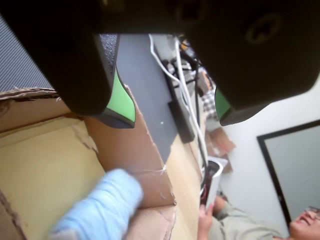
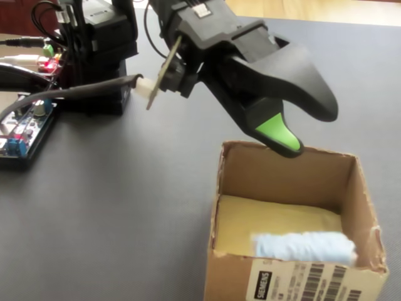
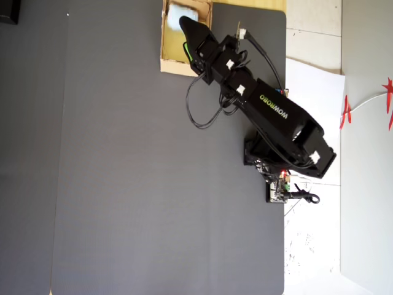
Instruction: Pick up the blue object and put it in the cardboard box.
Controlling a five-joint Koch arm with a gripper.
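The blue object point(image 1: 100, 207) is a pale blue soft pad lying inside the cardboard box point(image 1: 135, 150), blurred in the wrist view. In the fixed view the blue object point(image 2: 304, 246) rests on the yellowish floor against the front wall of the cardboard box point(image 2: 282, 172). My gripper point(image 2: 307, 128) hangs just above the box's back rim, open, its green-padded jaws wide apart with nothing between them. The wrist view shows the gripper point(image 1: 174, 119) with the same wide gap. From overhead the gripper point(image 3: 185, 35) reaches over the box point(image 3: 167, 37), and the blue object point(image 3: 179, 13) shows pale inside.
A dark grey mat point(image 3: 123, 184) covers the table. An electronics board point(image 2: 22, 135) and the arm's base point(image 2: 100, 56) stand at the back left in the fixed view. White cables point(image 1: 185, 95) and a person point(image 1: 260, 225) show beyond the table edge.
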